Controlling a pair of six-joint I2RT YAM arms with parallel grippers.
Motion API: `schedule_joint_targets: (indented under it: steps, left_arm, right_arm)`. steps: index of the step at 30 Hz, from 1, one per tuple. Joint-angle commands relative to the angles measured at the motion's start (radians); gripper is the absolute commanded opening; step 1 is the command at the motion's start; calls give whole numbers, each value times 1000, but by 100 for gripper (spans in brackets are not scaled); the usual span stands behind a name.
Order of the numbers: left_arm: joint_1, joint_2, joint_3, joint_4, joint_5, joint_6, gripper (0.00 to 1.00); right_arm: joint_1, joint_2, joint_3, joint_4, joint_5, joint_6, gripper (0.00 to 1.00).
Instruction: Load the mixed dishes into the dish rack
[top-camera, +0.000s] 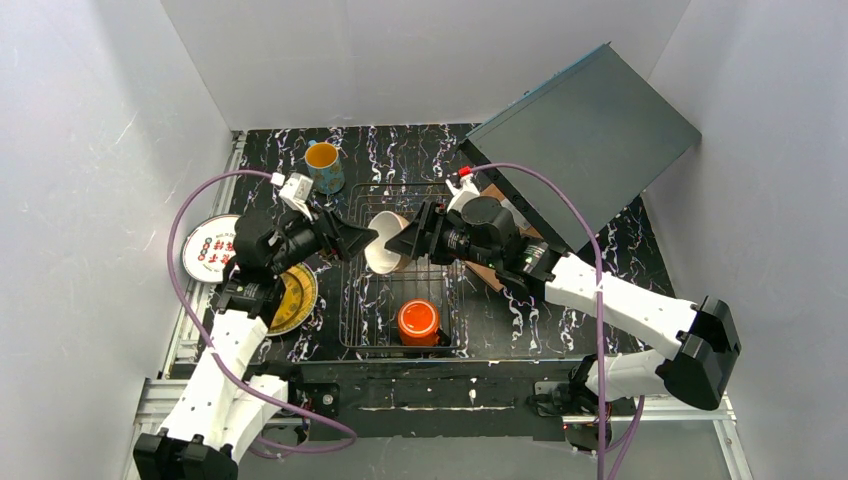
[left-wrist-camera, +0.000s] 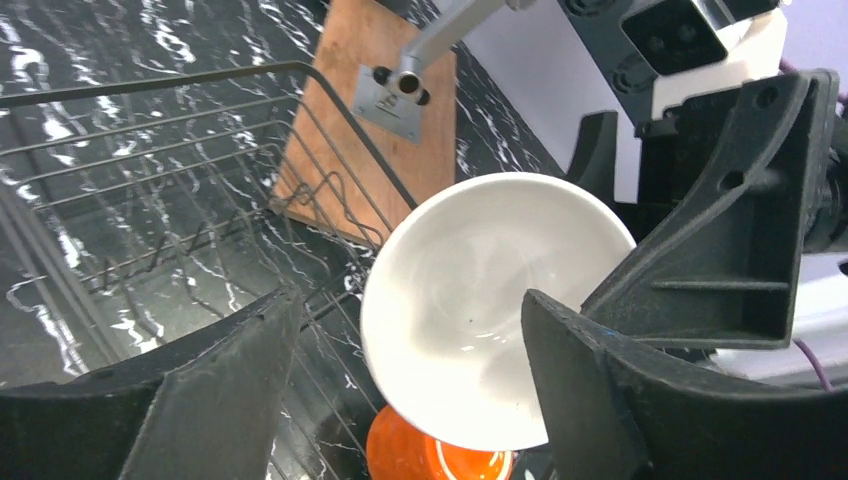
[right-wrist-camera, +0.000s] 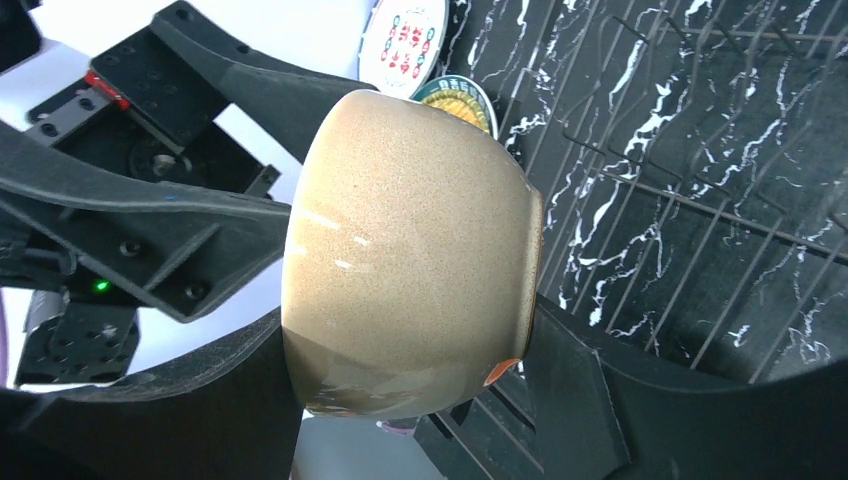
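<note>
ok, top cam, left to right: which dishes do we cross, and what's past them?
white plate with coloured marks → yellow ornate plate → blue patterned mug → white-and-tan bowl → orange mug → grey slanted panel

Top camera high above, looking down on whole table (top-camera: 400, 150), wrist cameras close, facing each other across the bowl (left-wrist-camera: 470, 300)
</note>
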Motion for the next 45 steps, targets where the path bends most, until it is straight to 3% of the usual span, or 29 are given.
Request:
schedule_joint_targets:
  steps: [1,3,9,12,15,25,31,38,42,45]
  left_arm:
    - [-2,-79,39,-110,-181,91,85]
    - [-3,-108,47,-208,-354,113,97]
    - [1,-121,107,-429,-811,96,98]
    - [6,-121,124,-499,-963,76,98]
    - [11,-121,126,-518,-1025,65,98]
    - [20,-112,130,-536,-1061,53,98]
    - [22,-109,127,-531,-1048,56,98]
    - [22,-105,121,-517,-1016,61,98]
    - [22,-104,97,-428,-834,95,98]
    - [22,-92,63,-290,-513,132,98]
  right_arm:
    - [-2,-25,41,33,31,-34,1]
    - [0,-10,54,-16,26,-79,1]
    - [38,78,176,-205,27,-265,1]
    - [82,105,213,-254,89,-332,1]
    - [104,147,247,-305,141,-385,1]
    - [152,286,357,-383,247,-649,1]
    - [151,363,418,-373,327,-661,1]
    - [154,417,441,-364,313,-681,1]
    - [153,418,455,-383,340,-684,1]
    - [152,397,458,-400,401,-678,1]
